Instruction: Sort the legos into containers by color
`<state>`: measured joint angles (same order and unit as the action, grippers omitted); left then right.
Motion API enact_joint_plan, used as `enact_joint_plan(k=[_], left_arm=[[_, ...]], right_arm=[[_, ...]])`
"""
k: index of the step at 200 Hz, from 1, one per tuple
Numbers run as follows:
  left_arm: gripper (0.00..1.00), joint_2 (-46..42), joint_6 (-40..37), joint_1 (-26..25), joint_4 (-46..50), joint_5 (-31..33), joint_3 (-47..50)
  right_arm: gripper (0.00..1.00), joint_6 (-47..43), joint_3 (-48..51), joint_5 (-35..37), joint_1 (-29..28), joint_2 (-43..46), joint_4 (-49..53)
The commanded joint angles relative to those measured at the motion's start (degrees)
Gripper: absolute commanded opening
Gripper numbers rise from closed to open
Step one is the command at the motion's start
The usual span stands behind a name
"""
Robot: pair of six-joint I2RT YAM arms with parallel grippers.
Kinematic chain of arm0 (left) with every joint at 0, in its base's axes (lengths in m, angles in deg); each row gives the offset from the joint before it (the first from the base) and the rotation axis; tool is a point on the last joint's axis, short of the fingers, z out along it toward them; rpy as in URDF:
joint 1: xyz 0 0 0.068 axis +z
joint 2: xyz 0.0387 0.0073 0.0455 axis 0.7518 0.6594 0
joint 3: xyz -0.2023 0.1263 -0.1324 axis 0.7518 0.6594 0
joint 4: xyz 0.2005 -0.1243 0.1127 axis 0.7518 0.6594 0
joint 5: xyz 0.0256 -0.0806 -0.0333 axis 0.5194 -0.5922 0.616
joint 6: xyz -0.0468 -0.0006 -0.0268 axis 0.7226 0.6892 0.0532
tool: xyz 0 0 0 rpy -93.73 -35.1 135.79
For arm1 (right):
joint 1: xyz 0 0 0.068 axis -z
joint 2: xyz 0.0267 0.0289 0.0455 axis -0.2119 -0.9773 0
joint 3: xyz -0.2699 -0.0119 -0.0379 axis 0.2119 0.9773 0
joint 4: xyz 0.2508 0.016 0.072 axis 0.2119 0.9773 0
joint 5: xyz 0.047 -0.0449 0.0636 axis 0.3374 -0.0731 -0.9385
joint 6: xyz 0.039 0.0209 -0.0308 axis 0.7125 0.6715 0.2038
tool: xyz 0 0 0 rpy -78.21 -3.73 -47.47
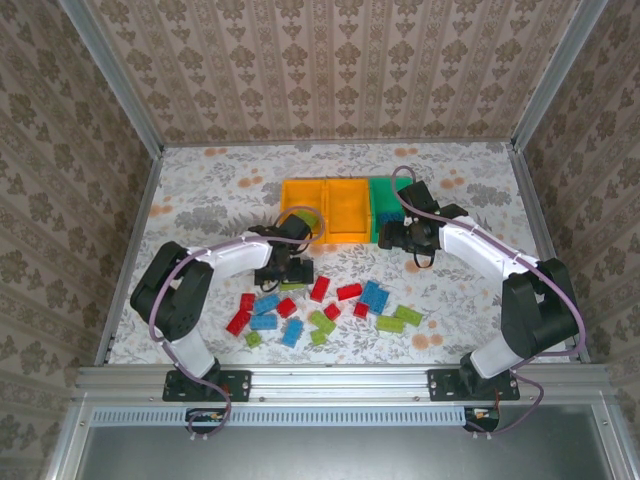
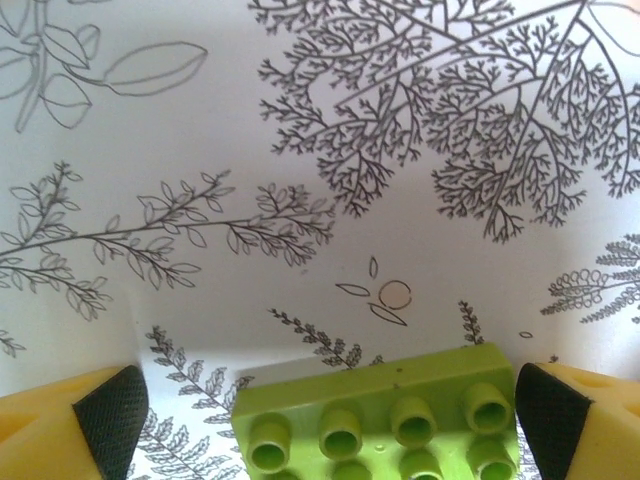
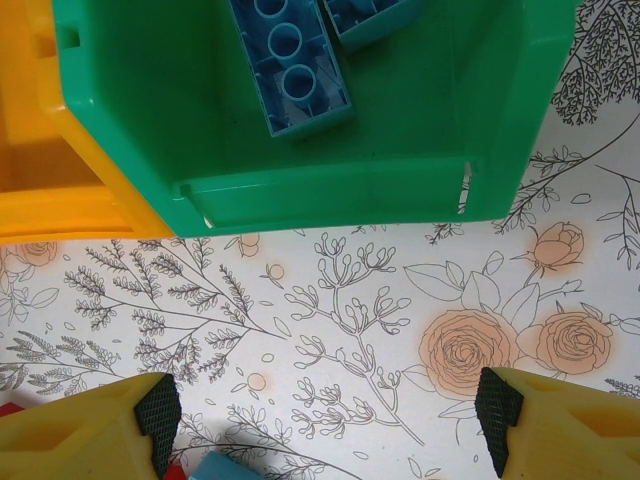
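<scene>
The 3 containers stand side by side in a row at mid surface (image 1: 200, 200): a left orange container (image 1: 303, 198), a middle orange container (image 1: 347, 205) and a green container (image 1: 383, 188) at the right end. Nearer the arms, the loose legos (image 1: 322, 322) lie scattered in red, blue and lime, none of them stacked as far as the top camera shows.

The left claw (image 2: 330, 420) is down low at the far edge of that scatter, just in front of the left orange container. Its jaws are spread wide with 1 lime green lego (image 2: 375, 425) lying studs-up between the pads (image 2: 108, 410). The lego sits close to the right-hand pad (whether they touch I cannot tell) and well apart from the other, so nothing is clamped.

The right claw (image 3: 325, 410) hangs over bare patterned surface just in front of the green container's near wall, jaws parted and empty. Inside that container 1 blue lego (image 3: 290, 75) lies hollow side up, with part of a second blue lego (image 3: 365, 18) beside it. The corner of another blue lego (image 3: 225, 468) on the surface pokes in at the bottom edge of the right wrist view
</scene>
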<state>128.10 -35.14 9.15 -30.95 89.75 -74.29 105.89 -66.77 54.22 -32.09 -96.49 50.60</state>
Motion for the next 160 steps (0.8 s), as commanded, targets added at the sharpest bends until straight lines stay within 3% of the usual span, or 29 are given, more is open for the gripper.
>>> enact_joint_plan(k=[1, 64, 160], left_arm=[[0.99, -0.5, 2.9, -0.7, 1.8, -1.4, -0.3], [0.97, 1.6, 5.4, -1.1, 0.9, -3.2, -0.3], [0.78, 4.5, 3.6, -1.6, 3.3, -2.4, -2.0]], right_arm=[[0.81, -0.1, 1.0, -0.1, 0.2, 0.3, -0.6], [0.82, -1.1, 1.3, -0.4, 0.3, -0.2, -1.4], [0.82, -1.3, 2.2, 0.3, 0.5, 0.5, -1.8]])
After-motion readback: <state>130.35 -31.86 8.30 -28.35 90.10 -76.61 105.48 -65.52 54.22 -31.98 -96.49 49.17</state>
